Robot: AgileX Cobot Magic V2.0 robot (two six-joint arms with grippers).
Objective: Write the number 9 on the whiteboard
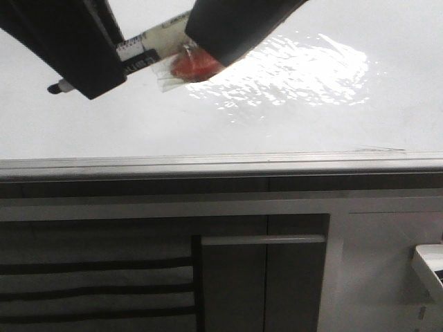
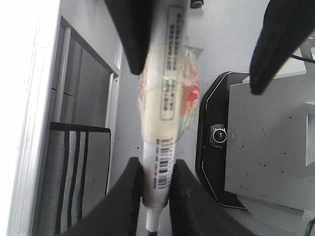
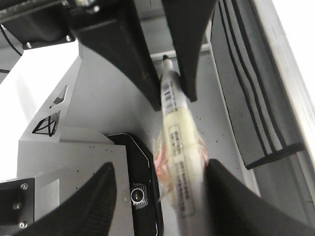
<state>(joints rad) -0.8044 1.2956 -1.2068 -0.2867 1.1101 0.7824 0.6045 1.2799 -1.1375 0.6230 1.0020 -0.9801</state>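
Whiteboard (image 1: pixel 208 131) fills the front view's upper half, glossy, rigid, unmarked; a light, slick marker (image 1: pixel 149 47) hangs above it. Left wrist view: left gripper (image 2: pixel 156 184) fingers pinch the barrel near its tip. Right wrist view: right gripper (image 3: pixel 160 204) spread wide.

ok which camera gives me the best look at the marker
The left wrist view: the marker runs down the middle of the frame, label print blurred, with the left gripper clamped on it. The right wrist view shows it blurred too; the front view shows only a short stretch between both grippers.
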